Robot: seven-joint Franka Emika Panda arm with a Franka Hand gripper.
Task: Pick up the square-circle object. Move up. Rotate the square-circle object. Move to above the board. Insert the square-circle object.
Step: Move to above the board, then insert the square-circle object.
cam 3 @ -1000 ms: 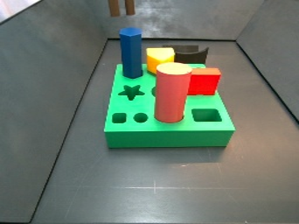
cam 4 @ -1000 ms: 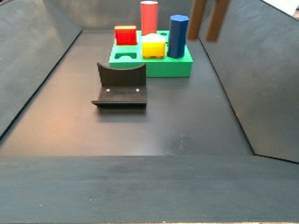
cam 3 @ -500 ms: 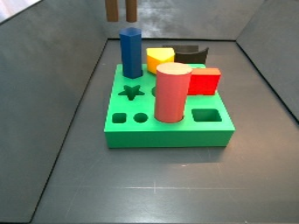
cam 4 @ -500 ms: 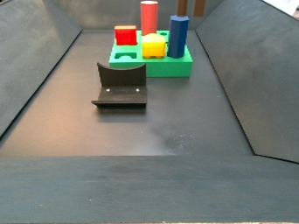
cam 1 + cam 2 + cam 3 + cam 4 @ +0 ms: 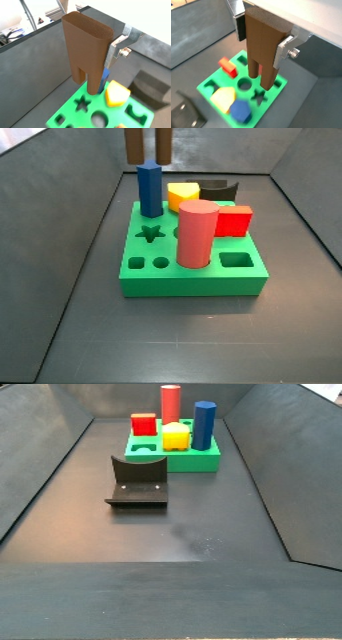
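The square-circle object [image 5: 263, 50] is a tall dark brown block, upright, with its two prongs pointing down. My gripper [image 5: 262, 42] is shut on its flat sides; the silver fingers [image 5: 284, 51] press it in both wrist views. The object [image 5: 85, 47] hangs above the green board [image 5: 67, 117], near the star hole and the blue peg [image 5: 104, 81]. In a side view only the prong tips [image 5: 147, 143] show, high over the back of the board [image 5: 187, 282]. The gripper body is above that frame.
On the board stand a blue hexagonal peg [image 5: 150, 190], a pink-red cylinder [image 5: 197, 233], a red block [image 5: 235, 221] and a yellow piece [image 5: 185, 196]. The dark fixture [image 5: 138, 479] stands on the floor before the board [image 5: 174, 464]. Grey walls enclose the floor.
The brown prongs have come lower and show wider apart in one side view. In the other side view the object has left the frame at the top.
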